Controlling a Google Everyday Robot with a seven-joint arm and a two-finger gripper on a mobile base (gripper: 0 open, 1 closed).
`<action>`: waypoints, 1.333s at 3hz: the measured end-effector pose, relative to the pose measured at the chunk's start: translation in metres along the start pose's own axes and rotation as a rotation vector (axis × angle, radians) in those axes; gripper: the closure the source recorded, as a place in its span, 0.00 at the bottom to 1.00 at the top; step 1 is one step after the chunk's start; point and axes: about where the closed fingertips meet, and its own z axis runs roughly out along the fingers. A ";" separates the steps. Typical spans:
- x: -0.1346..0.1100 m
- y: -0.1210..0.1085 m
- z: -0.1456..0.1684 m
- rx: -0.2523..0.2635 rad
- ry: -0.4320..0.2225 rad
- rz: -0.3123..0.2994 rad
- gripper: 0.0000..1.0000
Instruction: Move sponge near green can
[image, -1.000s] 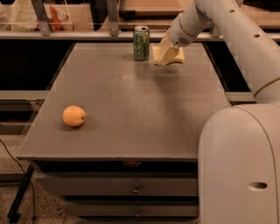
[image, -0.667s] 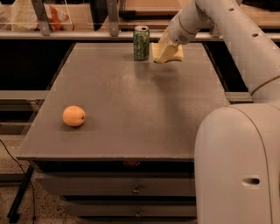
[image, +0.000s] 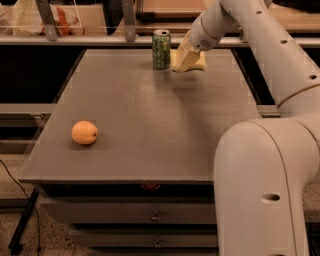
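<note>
The green can (image: 161, 49) stands upright at the far edge of the table, near its middle. The pale yellow sponge (image: 198, 63) is just to the right of the can, a small gap away. My gripper (image: 182, 59) reaches down from the upper right and is opening to let go of the sponge at or just above the tabletop. The gripper covers the sponge's left part.
An orange fruit (image: 84, 132) lies on the grey table (image: 150, 125) at the front left. My arm and white base (image: 265, 190) fill the right side. A rail with posts and shelves runs behind the table. Drawers sit below its front edge.
The gripper with the sponge has shifted slightly left, closer to the can. The can and the fruit have not moved.
</note>
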 end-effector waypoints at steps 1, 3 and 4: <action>-0.001 0.000 0.004 -0.010 -0.006 0.002 0.58; 0.000 -0.001 0.006 -0.022 -0.006 0.005 0.11; 0.001 -0.001 0.005 -0.026 -0.003 0.006 0.00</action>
